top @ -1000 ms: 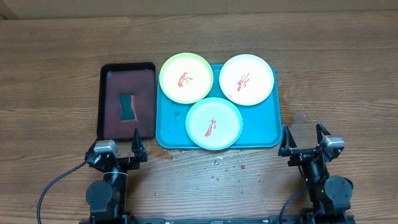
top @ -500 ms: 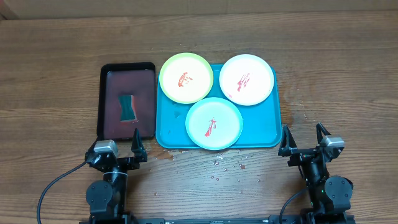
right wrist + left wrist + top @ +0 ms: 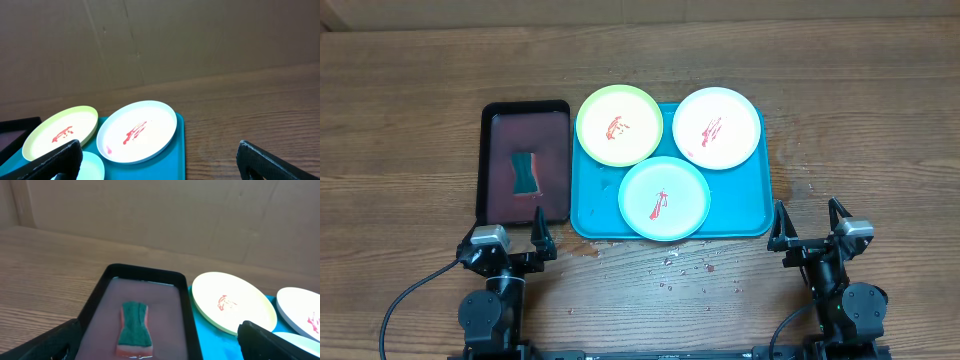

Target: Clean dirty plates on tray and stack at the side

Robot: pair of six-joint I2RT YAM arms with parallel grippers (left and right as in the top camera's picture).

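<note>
Three plates lie on the turquoise tray point(image 3: 745, 205), each with red smears: a yellow-green plate point(image 3: 619, 125) at the back left, a white plate point(image 3: 716, 127) at the back right, a pale mint plate point(image 3: 663, 198) in front. The yellow-green plate point(image 3: 232, 302) and the white plate point(image 3: 137, 131) also show in the wrist views. My left gripper point(image 3: 510, 243) rests open near the table's front edge, in front of the black tray. On the other side, my right gripper point(image 3: 810, 228) stands open off the tray's front right corner. Neither holds anything.
A black-rimmed dark-red tray point(image 3: 525, 162) sits left of the turquoise tray and holds a green sponge point(image 3: 526, 172), seen too as the sponge point(image 3: 135, 322) in the left wrist view. Water droplets point(image 3: 685, 265) spot the wood in front of the turquoise tray. A cardboard wall point(image 3: 150, 40) stands behind.
</note>
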